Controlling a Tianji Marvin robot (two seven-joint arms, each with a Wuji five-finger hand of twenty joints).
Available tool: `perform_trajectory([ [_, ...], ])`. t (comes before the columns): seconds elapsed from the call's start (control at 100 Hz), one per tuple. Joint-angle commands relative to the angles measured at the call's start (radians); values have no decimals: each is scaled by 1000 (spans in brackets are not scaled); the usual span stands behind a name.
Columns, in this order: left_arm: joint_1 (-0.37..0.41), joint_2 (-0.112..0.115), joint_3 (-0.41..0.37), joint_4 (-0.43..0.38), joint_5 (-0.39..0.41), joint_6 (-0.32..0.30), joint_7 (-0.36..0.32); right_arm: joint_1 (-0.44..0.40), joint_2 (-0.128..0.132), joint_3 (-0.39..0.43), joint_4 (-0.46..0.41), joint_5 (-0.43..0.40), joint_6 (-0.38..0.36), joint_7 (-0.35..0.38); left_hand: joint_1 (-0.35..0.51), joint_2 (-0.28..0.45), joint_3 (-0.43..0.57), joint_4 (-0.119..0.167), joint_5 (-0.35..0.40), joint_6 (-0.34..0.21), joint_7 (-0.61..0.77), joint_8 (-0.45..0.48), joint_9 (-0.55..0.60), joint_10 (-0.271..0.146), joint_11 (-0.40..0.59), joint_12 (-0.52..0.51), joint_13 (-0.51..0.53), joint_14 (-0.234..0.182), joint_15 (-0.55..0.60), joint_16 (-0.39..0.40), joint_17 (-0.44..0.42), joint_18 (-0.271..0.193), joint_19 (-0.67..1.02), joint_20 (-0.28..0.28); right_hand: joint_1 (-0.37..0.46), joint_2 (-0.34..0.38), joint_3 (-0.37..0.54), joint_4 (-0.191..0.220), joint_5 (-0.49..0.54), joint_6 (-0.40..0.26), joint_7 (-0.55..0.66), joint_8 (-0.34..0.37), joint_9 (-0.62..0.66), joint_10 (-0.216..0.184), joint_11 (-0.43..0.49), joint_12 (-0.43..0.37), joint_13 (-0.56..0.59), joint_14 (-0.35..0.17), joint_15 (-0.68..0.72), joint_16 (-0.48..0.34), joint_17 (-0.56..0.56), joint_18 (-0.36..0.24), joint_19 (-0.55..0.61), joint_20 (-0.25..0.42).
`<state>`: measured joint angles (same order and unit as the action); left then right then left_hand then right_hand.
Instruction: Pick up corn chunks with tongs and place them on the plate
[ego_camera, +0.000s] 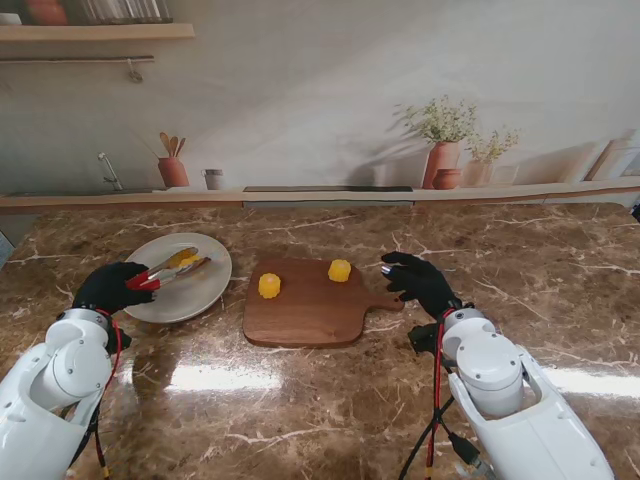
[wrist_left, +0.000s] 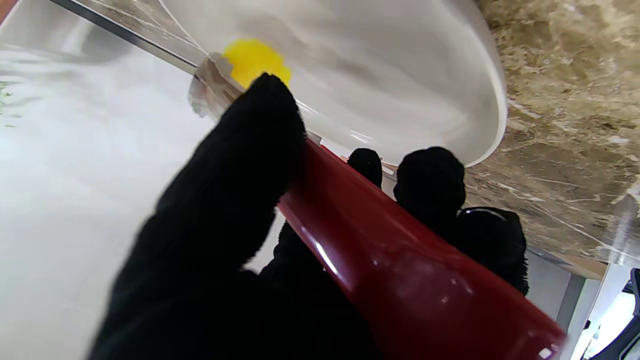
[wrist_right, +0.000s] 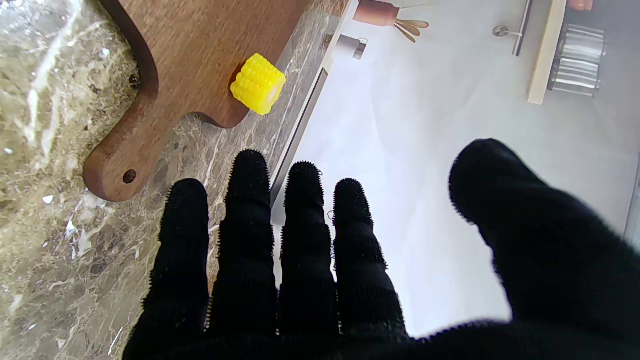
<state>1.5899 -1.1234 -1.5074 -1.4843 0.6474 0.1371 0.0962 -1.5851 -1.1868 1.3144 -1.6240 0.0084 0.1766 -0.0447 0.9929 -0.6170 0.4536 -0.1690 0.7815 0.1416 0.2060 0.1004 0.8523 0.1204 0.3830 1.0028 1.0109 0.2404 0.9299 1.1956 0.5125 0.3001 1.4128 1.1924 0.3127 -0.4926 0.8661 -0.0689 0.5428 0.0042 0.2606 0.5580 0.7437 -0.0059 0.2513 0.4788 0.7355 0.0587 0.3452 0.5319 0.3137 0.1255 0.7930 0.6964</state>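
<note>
Three corn chunks show in the stand view: one (ego_camera: 183, 258) on the plate (ego_camera: 205, 290) between the tong tips, and two on the board (ego_camera: 310, 310), the left chunk (ego_camera: 269, 285) nearer to me and the right chunk (ego_camera: 340, 270) farther from me, well apart from each other. The plate sits on the marble table (ego_camera: 320, 420) just left of the board, not touching it.

The left hand (ego_camera: 112, 286) is closed around the red handle of the tongs (ego_camera: 170, 268), which reach out over the plate with their metal ends at the chunk. In the left wrist view the thumb (wrist_left: 235, 165) presses the top of the red handle (wrist_left: 400, 270) and the other fingertips (wrist_left: 430, 180) curl under it; the yellow chunk (wrist_left: 245, 57) shows just past the metal end, over the white plate (wrist_left: 425, 75). Whether the tips still pinch the chunk or it lies loose on the plate cannot be told.

The right hand (ego_camera: 420, 282) holds nothing. It hovers near the board's handle, on its right side, fingers stretched and slightly spread. The right wrist view shows its four fingers (wrist_right: 250, 225) straight, thumb (wrist_right: 540, 240) apart, with the board's handle (wrist_right: 115, 165) and one chunk (wrist_right: 258, 83) near the board's edge.
</note>
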Motion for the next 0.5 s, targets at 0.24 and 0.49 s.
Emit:
perform_trajectory([
  [0.24, -18, 5, 18, -43, -26, -2, -34, -26, 0, 17, -11, 1, 13, 11, -78, 55, 296, 28, 77, -55, -33, 36, -80, -27, 120, -88, -13, 3, 13, -35, 35, -44, -7, -2, -31, 8, 14, 37, -1, -36, 4, -13, 11, -18, 0, 17, -11, -19, 12, 30, -12, -12, -14, 25],
  [0.49, -74, 13, 131, -105, -72, -3, -121, -29, 2, 27, 1, -16, 2, 8, -77, 69, 288, 24, 64, -34, -52, 28, -84, -22, 123, -99, -13, -3, 8, -37, 38, -39, -8, -3, -33, 8, 13, 37, -1, -38, 4, -14, 11, -16, -1, 16, -12, -17, 12, 30, -13, -12, -16, 27],
])
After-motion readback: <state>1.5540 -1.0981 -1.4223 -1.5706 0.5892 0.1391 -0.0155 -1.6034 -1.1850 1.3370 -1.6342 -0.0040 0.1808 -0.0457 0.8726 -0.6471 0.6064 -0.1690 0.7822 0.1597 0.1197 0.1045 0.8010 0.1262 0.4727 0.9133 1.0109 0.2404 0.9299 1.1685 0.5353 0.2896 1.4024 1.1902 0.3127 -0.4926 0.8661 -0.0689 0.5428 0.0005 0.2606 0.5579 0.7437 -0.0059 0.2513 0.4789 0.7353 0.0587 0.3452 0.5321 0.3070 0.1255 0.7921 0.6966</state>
